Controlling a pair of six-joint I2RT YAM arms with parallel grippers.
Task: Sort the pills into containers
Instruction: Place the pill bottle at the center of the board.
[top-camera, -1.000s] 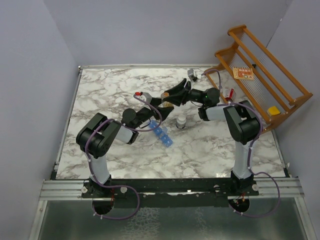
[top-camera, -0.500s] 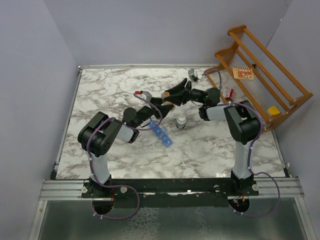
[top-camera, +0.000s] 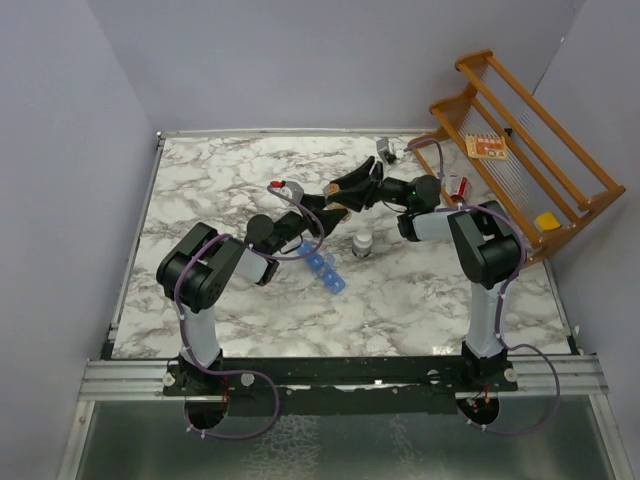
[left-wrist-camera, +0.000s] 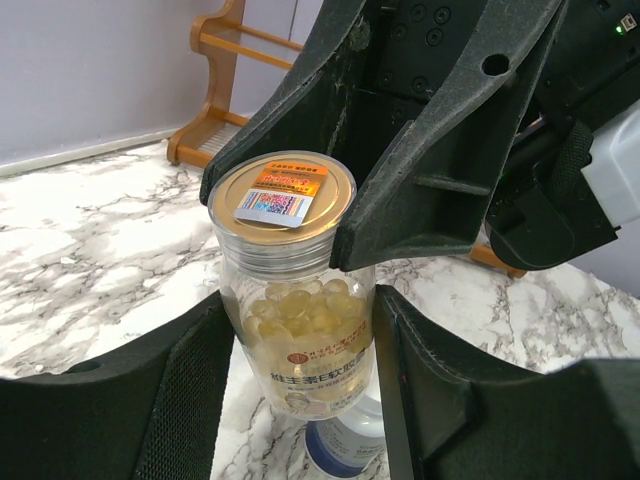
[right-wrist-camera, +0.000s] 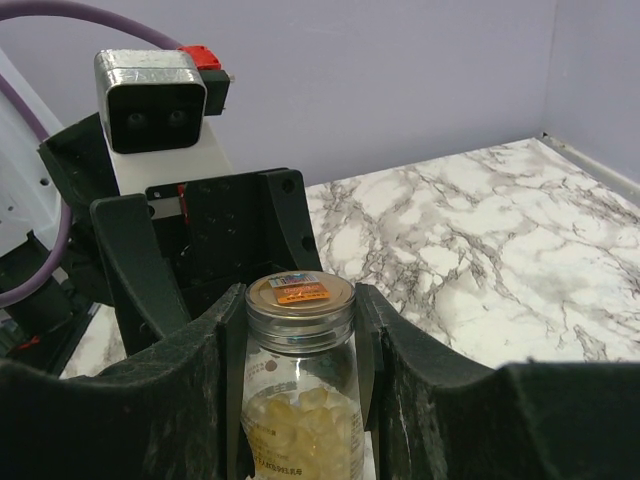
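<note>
A clear pill bottle (left-wrist-camera: 295, 320) with a gold cap (right-wrist-camera: 300, 290) is held upright above the table, and yellow softgel pills (right-wrist-camera: 300, 420) fill its lower part. My left gripper (left-wrist-camera: 300, 400) is shut on the bottle's body, one pad against each side. My right gripper (right-wrist-camera: 300, 335) is shut on the bottle's neck, just under the cap. In the top view both grippers meet at the bottle (top-camera: 337, 207) in the middle of the table. The containers (top-camera: 324, 269), a translucent blue strip, lie on the marble just in front of the left gripper (top-camera: 318, 214).
A small bottle with a white cap (top-camera: 362, 243) stands right of the blue strip, directly below the held bottle. A wooden rack (top-camera: 520, 130) leans at the back right. My right gripper's grey wrist camera shows near the back edge in the top view.
My left gripper's jaws have narrowed onto the bottle's body. The right gripper has kept its hold and the bottle has stayed in place.
</note>
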